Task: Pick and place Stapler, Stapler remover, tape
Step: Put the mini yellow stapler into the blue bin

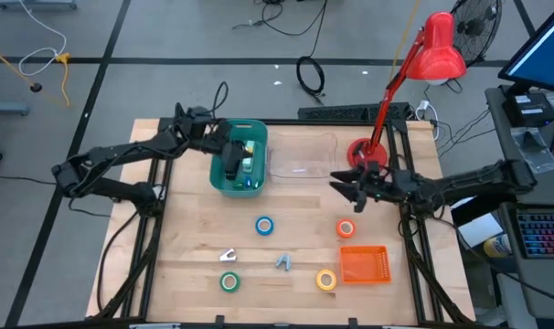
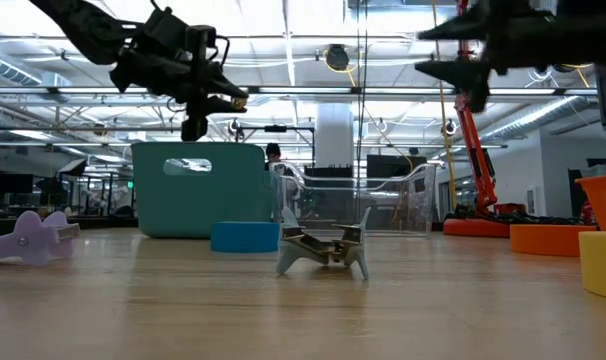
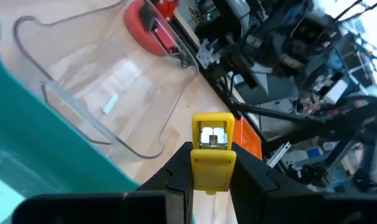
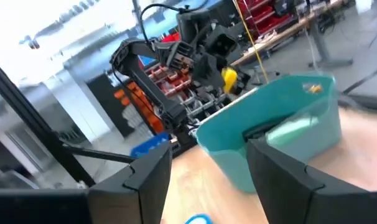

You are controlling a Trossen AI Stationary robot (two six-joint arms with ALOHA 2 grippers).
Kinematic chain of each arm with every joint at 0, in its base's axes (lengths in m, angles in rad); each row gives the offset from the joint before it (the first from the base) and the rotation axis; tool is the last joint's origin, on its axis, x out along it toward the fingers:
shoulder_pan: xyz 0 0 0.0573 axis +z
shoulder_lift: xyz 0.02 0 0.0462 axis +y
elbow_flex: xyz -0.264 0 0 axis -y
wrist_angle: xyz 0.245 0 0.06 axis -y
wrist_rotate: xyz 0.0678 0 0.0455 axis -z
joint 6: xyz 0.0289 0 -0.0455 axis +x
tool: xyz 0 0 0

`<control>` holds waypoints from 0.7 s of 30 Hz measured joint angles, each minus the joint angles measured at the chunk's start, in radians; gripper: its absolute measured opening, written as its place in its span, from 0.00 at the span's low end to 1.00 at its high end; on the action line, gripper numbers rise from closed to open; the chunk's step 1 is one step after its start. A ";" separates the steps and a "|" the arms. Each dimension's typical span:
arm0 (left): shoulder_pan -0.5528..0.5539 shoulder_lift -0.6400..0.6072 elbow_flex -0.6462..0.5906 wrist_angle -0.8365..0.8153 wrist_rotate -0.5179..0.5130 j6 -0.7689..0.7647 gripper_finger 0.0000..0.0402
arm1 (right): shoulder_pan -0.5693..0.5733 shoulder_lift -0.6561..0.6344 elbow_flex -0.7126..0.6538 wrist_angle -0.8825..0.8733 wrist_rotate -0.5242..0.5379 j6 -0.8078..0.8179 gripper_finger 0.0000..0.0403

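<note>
Clamped between the left gripper's [image 3: 210,177] fingers is a small yellow staple remover, held in the air over the teal bin [image 1: 239,157] at the far left of the wooden table [image 1: 286,283]; the bin already holds a few items, including a pale green one. Nearest the front edge of the table lie the green tape roll [image 1: 229,281] and the yellow tape roll [image 1: 326,280], with two small staple removers [image 1: 283,262] between and just behind them, one pale [image 1: 228,257] and one metal-coloured. An orange mesh basket [image 1: 363,265] sits at the front right, just beside the yellow roll. Farther back rest the blue tape roll [image 1: 264,225] and the orange-red tape roll [image 1: 346,228], well apart from each other. Behind them a clear plastic tray [image 1: 302,158] stands next to the teal bin, and a red desk lamp [image 1: 439,47] rises from its round base [image 1: 363,152] at the far right corner. The right gripper [image 1: 343,190] hovers above the table near that lamp base, jaws standing apart and holding nothing. Beyond the table the room has a grey floor crossed by dark lines, loose cables, a fan [image 1: 476,27], and a desk with a keyboard [image 1: 540,234] at the right; the low view shows a wide hall with ceiling lights and shelving in the distance.
</note>
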State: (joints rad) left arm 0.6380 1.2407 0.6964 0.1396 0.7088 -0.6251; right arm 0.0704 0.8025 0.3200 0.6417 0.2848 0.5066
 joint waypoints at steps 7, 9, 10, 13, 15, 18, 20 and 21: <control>0.052 -0.001 0.000 0.063 0.029 -0.067 0.18 | 0.001 -0.088 -0.225 0.264 -0.031 0.113 0.51; 0.065 -0.002 0.000 0.069 0.028 -0.093 0.18 | 0.002 -0.090 -0.266 0.353 -0.083 0.082 0.51; 0.070 -0.002 0.000 0.067 0.029 -0.097 0.18 | 0.002 -0.093 -0.281 0.394 -0.111 0.076 0.51; 0.082 -0.002 0.000 0.071 0.037 -0.120 0.18 | -0.012 -0.099 -0.296 0.419 -0.191 0.081 0.51; 0.084 -0.002 0.000 0.075 0.038 -0.131 0.18 | -0.033 -0.100 -0.286 0.405 -0.277 0.096 0.50; 0.084 -0.002 0.000 0.074 0.040 -0.136 0.18 | -0.080 -0.116 -0.261 0.395 -0.417 0.110 0.50; 0.080 -0.002 0.000 0.074 0.051 -0.135 0.18 | -0.116 -0.132 -0.247 0.387 -0.478 0.111 0.50; 0.078 -0.002 0.000 0.074 0.052 -0.133 0.18 | -0.135 -0.143 -0.241 0.370 -0.505 0.112 0.51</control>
State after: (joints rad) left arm 0.7161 1.2392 0.6964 0.2131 0.7605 -0.7576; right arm -0.0648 0.6598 0.0789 1.0121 -0.2205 0.6187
